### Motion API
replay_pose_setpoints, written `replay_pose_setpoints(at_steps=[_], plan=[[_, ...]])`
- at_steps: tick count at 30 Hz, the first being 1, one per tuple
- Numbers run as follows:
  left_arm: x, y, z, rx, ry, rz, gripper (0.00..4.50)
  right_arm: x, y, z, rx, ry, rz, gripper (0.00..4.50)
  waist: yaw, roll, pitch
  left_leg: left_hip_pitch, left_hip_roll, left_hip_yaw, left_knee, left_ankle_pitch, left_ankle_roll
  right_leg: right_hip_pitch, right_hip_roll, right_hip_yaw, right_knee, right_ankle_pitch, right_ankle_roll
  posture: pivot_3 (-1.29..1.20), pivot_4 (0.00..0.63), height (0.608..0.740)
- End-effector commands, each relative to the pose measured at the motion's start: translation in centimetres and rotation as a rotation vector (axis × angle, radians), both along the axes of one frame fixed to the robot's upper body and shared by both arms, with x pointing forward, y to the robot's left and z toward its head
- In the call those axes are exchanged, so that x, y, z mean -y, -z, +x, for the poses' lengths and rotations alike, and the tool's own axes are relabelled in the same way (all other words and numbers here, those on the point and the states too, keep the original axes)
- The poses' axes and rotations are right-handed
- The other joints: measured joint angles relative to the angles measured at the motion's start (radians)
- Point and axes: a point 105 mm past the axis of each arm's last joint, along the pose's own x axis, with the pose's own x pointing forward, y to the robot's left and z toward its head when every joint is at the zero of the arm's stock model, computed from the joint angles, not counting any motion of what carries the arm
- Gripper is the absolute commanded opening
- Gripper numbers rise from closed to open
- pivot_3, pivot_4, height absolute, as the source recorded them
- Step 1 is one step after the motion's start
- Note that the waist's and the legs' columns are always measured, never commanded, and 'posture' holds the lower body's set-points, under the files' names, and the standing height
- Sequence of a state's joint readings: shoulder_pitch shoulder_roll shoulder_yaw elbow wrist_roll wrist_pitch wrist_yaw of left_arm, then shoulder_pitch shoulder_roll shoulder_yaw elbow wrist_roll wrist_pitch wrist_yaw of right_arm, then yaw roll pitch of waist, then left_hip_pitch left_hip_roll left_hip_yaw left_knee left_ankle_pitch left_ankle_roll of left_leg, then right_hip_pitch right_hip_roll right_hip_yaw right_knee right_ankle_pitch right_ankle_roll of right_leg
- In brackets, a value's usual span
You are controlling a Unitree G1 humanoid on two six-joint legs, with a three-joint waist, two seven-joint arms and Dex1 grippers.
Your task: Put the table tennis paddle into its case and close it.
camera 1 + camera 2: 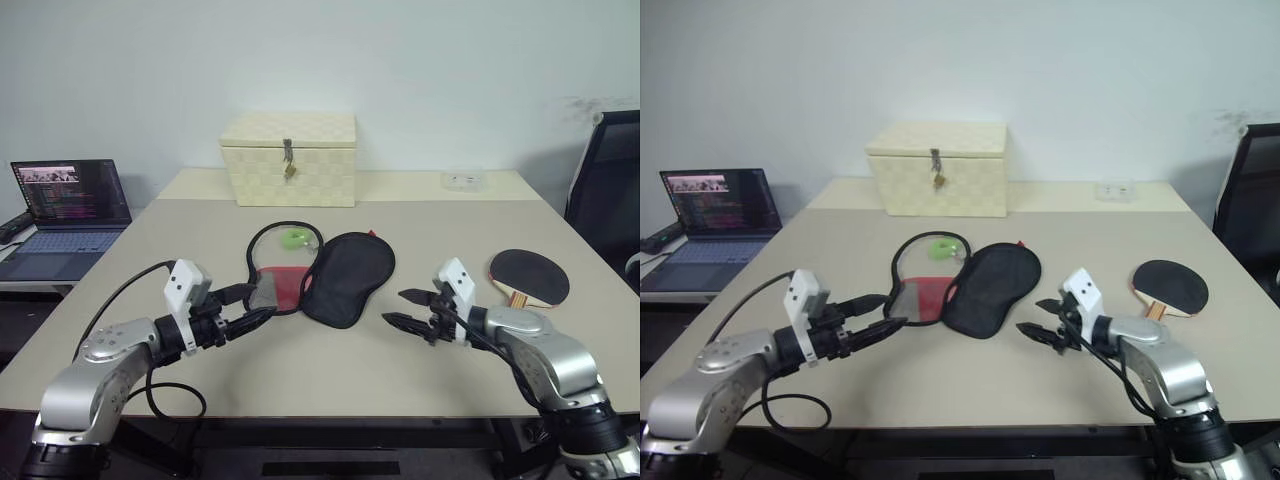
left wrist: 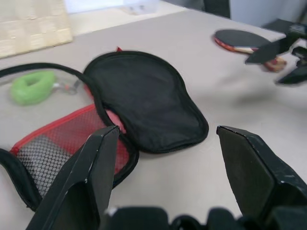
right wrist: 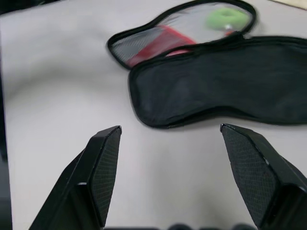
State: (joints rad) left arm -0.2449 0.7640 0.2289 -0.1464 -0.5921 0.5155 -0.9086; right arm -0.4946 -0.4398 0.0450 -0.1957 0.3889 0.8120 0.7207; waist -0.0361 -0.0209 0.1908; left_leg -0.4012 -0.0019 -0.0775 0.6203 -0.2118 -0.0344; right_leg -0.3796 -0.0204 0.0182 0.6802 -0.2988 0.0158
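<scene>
No brand, label or legible writing can be made out on any item; the laptop beside the tabletop on the left shows lines of text too small to read. The case lies unzipped and spread flat at the tabletop centre: its black flap is folded out to the right, and the other half shows a red handle section with a grey mesh pocket and a green object whose identity cannot be determined. The end of the handle section is partly covered by the left pincer in the head views. The paddle lies flat on the tabletop at the right, black face up, well apart from the case; its handle is partly hidden behind the right arm. The left pincer is open and empty, fingers spread just above the handle end of the case; contact cannot be confirmed. The right pincer is open and empty, held above bare tabletop just right of the black flap. A cream woven box with a metal latch stands at the rear.
</scene>
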Motion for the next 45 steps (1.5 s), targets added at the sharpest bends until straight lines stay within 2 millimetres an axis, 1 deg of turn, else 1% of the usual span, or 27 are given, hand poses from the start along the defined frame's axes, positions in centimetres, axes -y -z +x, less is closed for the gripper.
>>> replay_pose_setpoints(at_steps=[1, 2, 3, 6, 8, 10, 12, 14, 17, 22, 24, 28, 31, 32, 38, 45], plan=[[-1.1, -1.8, -0.2, 0.028, 0.028, -0.009, 3.55, -1.9, -1.1, 0.4, -0.061, 0.027, 0.081, 3.6, 0.002, 0.0, 0.0, 0.0, 0.0, 0.0, -0.001, 0.0, 0.0, 0.0, 0.0, 0.0, 0.0, 0.0, 0.0, 0.0, 0.15, 0.74], [-1.6, -1.8, -0.4, 0.016, 0.036, -0.008, 3.55, -2.8, -0.9, 0.4, -0.083, 0.018, 0.101, 3.6, 0.002, 0.0, 0.0, 0.0, 0.0, -0.001, -0.001, 0.0, 0.0, 0.0, 0.0, 0.0, 0.0, 0.0, -0.001, 0.0, 0.15, 0.74], [-1.9, -1.6, -0.4, -0.004, 0.04, -0.01, 3.55, -3.5, -0.5, 0.7, -0.115, 0.032, 0.114, 3.6, 0.002, 0.0, 0.0, 0.0, 0.0, -0.001, -0.002, 0.0, 0.0, -0.001, 0.0, 0.0, 0.0, 0.001, -0.003, 0.0, 0.15, 0.74], [-2.6, -1.5, -0.5, -0.05, 0.055, 0.006, 3.55, -4.9, 0.8, 2.3, -0.15, 0.103, 0.067, 3.6, 0.003, 0.0, 0.0, 0.0, -0.001, 0.0, -0.006, 0.0, 0.0, -0.002, 0.0, 0.0, -0.001, 0.001, -0.003, 0.0, 0.15, 0.74], [-3.4, -1.4, -0.3, -0.056, 0.05, 0.029, 3.55, -5.4, 1.3, 3.7, -0.146, 0.172, 0.046, 3.6, 0.003, 0.0, 0.0, -0.002, -0.001, 0.001, -0.007, 0.0, 0.0, -0.005, -0.001, 0.0, 0.0, 0.001, -0.003, 0.0, 0.15, 0.74], [-4.0, -1.6, -0.1, -0.052, 0.04, 0.044, 3.55, -5.3, 1.6, 4.9, -0.144, 0.247, 0.038, 3.6, 0.003, 0.0, 0.0, -0.003, -0.001, 0.001, -0.008, 0.0, 0.0, -0.007, -0.001, 0.0, 0.0, 0.001, -0.004, 0.0, 0.15, 0.74], [-4.4, -1.8, 0.0, -0.046, 0.039, 0.051, 3.55, -5.4, 1.6, 5.7, -0.124, 0.287, 0.031, 3.6, 0.002, 0.0, 0.0, -0.004, -0.001, 0.002, -0.008, 0.0, 0.0, -0.009, -0.001, 0.0, 0.0, 0.001, -0.004, 0.0, 0.15, 0.74], [-4.5, -1.9, 0.0, -0.042, 0.037, 0.065, 3.55, -5.5, 1.3, 6.2, -0.099, 0.301, 0.039, 3.6, 0.003, 0.0, 0.0, -0.006, -0.001, 0.002, -0.008, 0.0, 0.0, -0.01, -0.001, 0.0, 0.0, 0.001, -0.004, 0.0, 0.15, 0.74], [-4.7, -2.2, -0.1, -0.037, 0.035, 0.076, 3.55, -5.6, 0.8, 6.2, -0.076, 0.294, 0.046, 3.6, 0.002, 0.0, 0.0, -0.007, -0.001, 0.001, -0.008, 0.0, 0.0, -0.01, -0.001, 0.0, 0.0, 0.001, -0.004, 0.0, 0.15, 0.74], [-4.9, -2.4, -0.3, -0.033, 0.027, 0.092, 3.55, -4.8, 0.5, 5.8, -0.061, 0.327, 0.032, 3.6, 0.002, 0.0, 0.0, -0.006, -0.001, 0.001, -0.008, 0.0, 0.0, -0.01, -0.001, -0.001, 0.0, 0.001, -0.004, 0.0, 0.15, 0.74], [-4.9, -2.3, -0.4, -0.035, 0.026, 0.104, 3.55, -4.6, 0.7, 5.5, -0.084, 0.343, 0.031, 3.6, 0.001, 0.0, 0.0, -0.006, -0.001, 0.001, -0.008, 0.0, 0.0, -0.01, -0.001, -0.001, 0.0, 0.001, -0.004, 0.0, 0.15, 0.74], [-4.8, -2.3, -0.4, -0.035, 0.026, 0.112, 3.55, -4.2, 1.8, 5.1, -0.124, 0.369, -0.001, 3.6, 0.001, 0.0, 0.0, -0.006, -0.001, 0.001, -0.008, 0.0, 0.0, -0.01, -0.001, -0.001, 0.0, 0.001, -0.004, 0.0, 0.15, 0.74], [-4.7, -2.3, -0.3, -0.032, 0.027, 0.116, 3.55, -4.4, 2.6, 4.9, -0.157, 0.373, -0.011, 4.17, 0.001, 0.0, 0.0, -0.006, -0.001, 0.001, -0.008, 0.0, 0.0, -0.01, -0.001, -0.001, 0.001, 0.001, -0.004, 0.0, 0.15, 0.74], [-4.7, -2.3, -0.3, -0.031, 0.028, 0.119, 3.55, -4.7, 2.8, 4.8, -0.178, 0.367, -0.004, 4.46, 0.001, 0.0, 0.0, -0.006, -0.001, 0.001, -0.008, 0.0, 0.0, -0.01, -0.001, -0.001, 0.001, 0.001, -0.004, 0.0, 0.15, 0.74], [-4.4, -2.4, -0.2, -0.027, 0.03, 0.127, 3.55, -5.7, 3.8, 5.0, -0.232, 0.37, -0.002, 4.46, -0.001, -0.001, 0.0, -0.006, -0.001, 0.001, -0.008, 0.0, 0.0, -0.01, 0.0, -0.001, 0.001, 0.001, -0.004, 0.0, 0.15, 0.74], [-4.2, -2.5, 0.0, -0.02, 0.03, 0.133, 3.55, -8.5, 2.6, 5.3, -0.204, 0.288, 0.034, 4.46, -0.015, -0.001, 0.0, -0.003, 0.001, 0.002, -0.008, 0.001, 0.0, -0.009, 0.001, 0.0, 0.002, 0.001, -0.004, 0.0, 0.15, 0.74]])
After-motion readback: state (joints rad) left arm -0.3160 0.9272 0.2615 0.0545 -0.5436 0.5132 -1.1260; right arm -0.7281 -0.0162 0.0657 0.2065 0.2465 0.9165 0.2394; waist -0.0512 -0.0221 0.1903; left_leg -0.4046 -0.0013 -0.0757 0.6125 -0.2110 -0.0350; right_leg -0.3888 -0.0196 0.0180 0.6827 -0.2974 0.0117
